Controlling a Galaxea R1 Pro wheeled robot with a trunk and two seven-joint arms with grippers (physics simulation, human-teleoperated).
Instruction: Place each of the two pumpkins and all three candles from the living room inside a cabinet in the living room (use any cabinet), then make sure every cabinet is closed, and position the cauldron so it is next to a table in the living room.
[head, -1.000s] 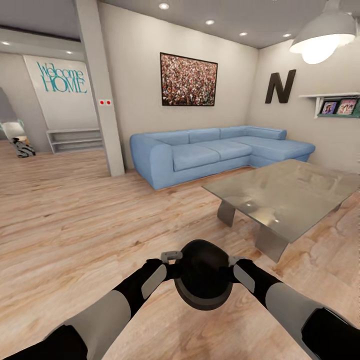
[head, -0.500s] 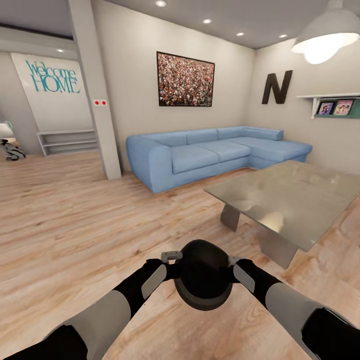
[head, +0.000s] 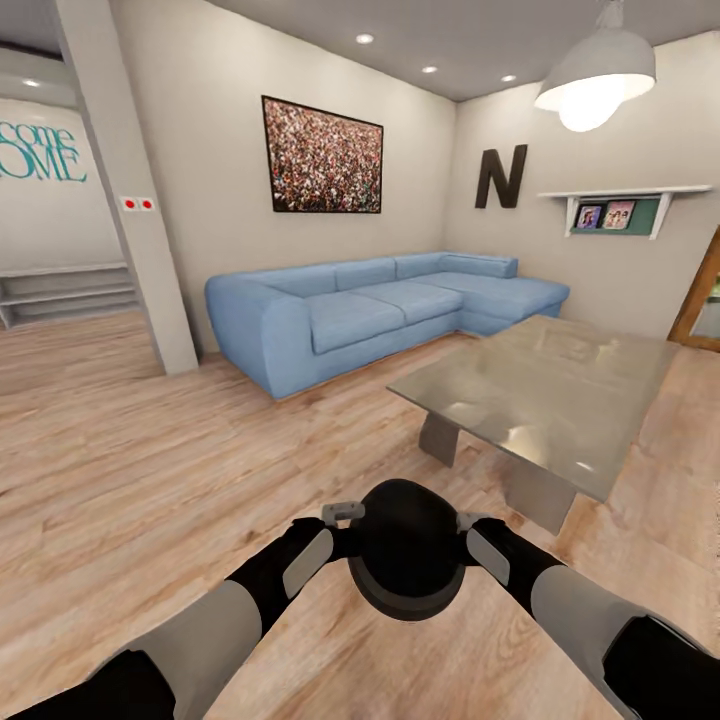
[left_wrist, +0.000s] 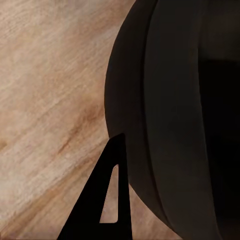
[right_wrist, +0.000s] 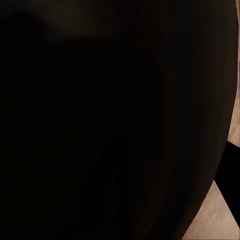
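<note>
- I see a blue corner sofa (head: 385, 310) against the far wall, its chaise end reaching toward the right-hand corner.
- Above it hangs a dark-framed picture (head: 322, 158) of dense speckled colour.
- On the right wall I make out a big black letter N (head: 501, 177), and beside it a white shelf (head: 625, 194) with small framed photos (head: 604, 216).
- A white pendant lamp (head: 596, 75) glows near the ceiling, with recessed spotlights (head: 365, 39) further back.
- A grey pillar (head: 130, 190) carries two red dots (head: 138, 203).
- Teal wall lettering (head: 40, 152) sits above low white shelves (head: 65, 292).
</note>
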